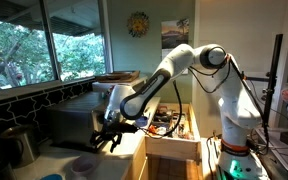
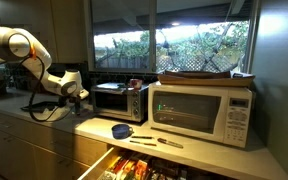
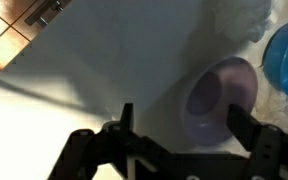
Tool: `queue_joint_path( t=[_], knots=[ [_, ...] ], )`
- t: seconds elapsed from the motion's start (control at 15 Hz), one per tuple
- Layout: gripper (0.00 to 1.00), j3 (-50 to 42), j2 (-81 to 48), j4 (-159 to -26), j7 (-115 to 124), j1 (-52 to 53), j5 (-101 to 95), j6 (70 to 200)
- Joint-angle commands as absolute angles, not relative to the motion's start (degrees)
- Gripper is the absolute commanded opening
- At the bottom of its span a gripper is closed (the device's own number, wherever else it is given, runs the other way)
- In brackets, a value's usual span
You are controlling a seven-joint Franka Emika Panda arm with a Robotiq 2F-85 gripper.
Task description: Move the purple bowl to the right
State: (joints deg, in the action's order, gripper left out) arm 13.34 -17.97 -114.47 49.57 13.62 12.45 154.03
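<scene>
The purple bowl (image 3: 222, 98) is a shallow mauve dish lying on the pale counter at the right of the wrist view. My gripper (image 3: 184, 125) is open and hovers over it. The left finger stands over bare counter and the right finger is by the bowl's right rim, with nothing held. In both exterior views the gripper (image 1: 109, 138) (image 2: 72, 96) hangs low over the counter beside the toaster oven (image 2: 119, 100). I can make out the purple bowl in exterior view 1 but not in exterior view 2.
A light blue round dish (image 3: 286, 55) lies just right of the purple bowl, with white crumpled material (image 3: 239, 15) behind it. A dark blue bowl (image 2: 122, 130) sits before the microwave (image 2: 202, 110). A drawer (image 2: 134, 165) below stands open. A kettle (image 1: 19, 145) is on the counter.
</scene>
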Motion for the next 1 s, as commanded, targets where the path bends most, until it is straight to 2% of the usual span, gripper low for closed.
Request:
queue_joint_path(
  t=[0.0,0.07,0.33,0.4,0.53,0.6,0.8,0.93],
  knots=[
    [0.64,12.71,-20.81,-112.65,47.3,14.21,15.53,155.24],
    [0.53,12.68,-21.35,-112.28,46.99,14.19,16.0,155.27],
    [0.46,11.95,-23.07,-111.08,46.47,14.62,16.03,156.99],
    [0.51,11.87,-23.41,-110.89,46.39,14.68,16.0,157.53],
    [0.52,11.67,-24.32,-110.05,46.41,14.88,15.77,157.7],
    [0.58,11.64,-24.84,-109.54,46.29,14.98,15.74,157.53],
    [0.55,11.17,-26.17,-108.09,46.11,15.69,15.14,157.28],
    [0.48,10.63,-27.09,-107.03,46.21,16.4,14.58,157.09]
  ],
)
